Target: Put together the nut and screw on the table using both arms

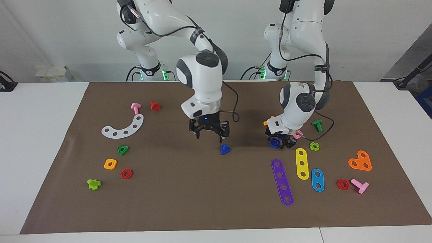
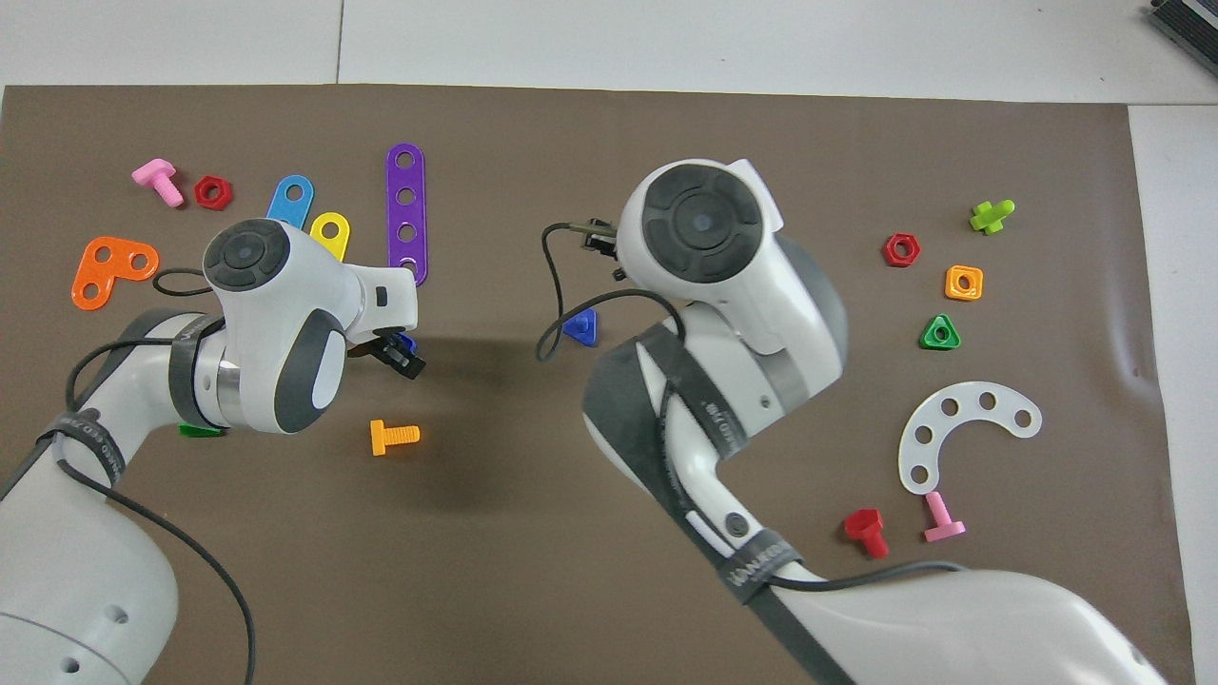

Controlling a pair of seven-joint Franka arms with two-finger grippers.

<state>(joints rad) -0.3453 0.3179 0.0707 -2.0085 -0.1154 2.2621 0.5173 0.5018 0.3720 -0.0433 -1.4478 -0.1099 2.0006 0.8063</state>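
The right gripper hangs straight down, jaws spread wide, high above the blue screw lying on the brown mat. The left gripper, wrist tilted, crouches low over the blue nut; its jaws' state I cannot tell.

The blue screw with its flat triangular head lies on the brown mat of the table, far below the spread fingers of the right gripper, apart from them. The blue square nut sits on the mat between the fingers of the lowered left gripper.
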